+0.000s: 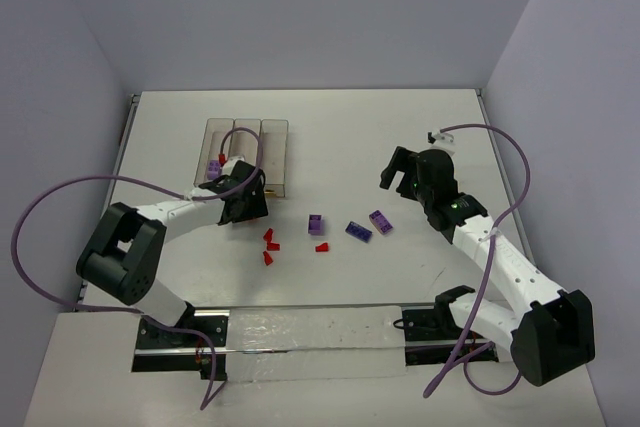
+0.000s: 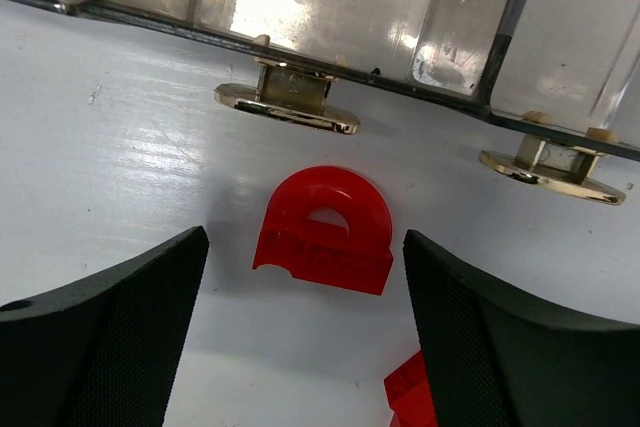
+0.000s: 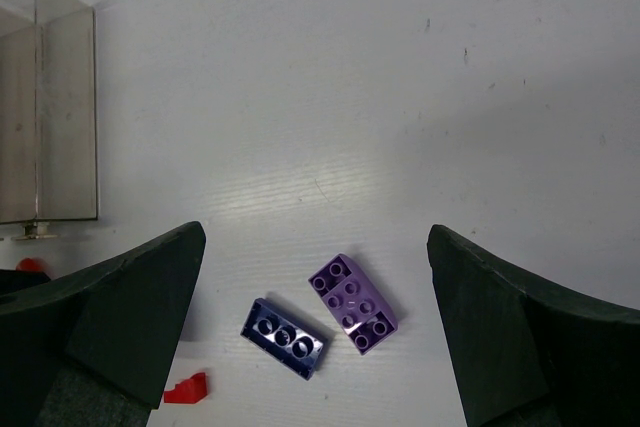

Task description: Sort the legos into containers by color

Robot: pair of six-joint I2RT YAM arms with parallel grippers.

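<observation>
The containers (image 1: pixel 247 152) are three clear bins in a row at the back left; one holds a purple piece. My left gripper (image 1: pixel 246 209) is open just in front of them, low over the table. In the left wrist view its fingers (image 2: pixel 305 337) stand either side of a red arch lego (image 2: pixel 325 232), not touching it; a second red piece (image 2: pixel 410 392) lies by the right finger. Several red legos (image 1: pixel 270 245), two purple legos (image 1: pixel 359 231) and a dark blue one lie mid-table. My right gripper (image 1: pixel 397 171) is open and empty above a light purple brick (image 3: pixel 353 303) and a dark blue brick (image 3: pixel 285 337).
The bins' clear wall (image 2: pixel 300 7) with gold feet (image 2: pixel 288 102) stands right behind the red arch. A bin corner (image 3: pixel 50 107) and a red bit (image 3: pixel 187 388) show in the right wrist view. White walls ring the table.
</observation>
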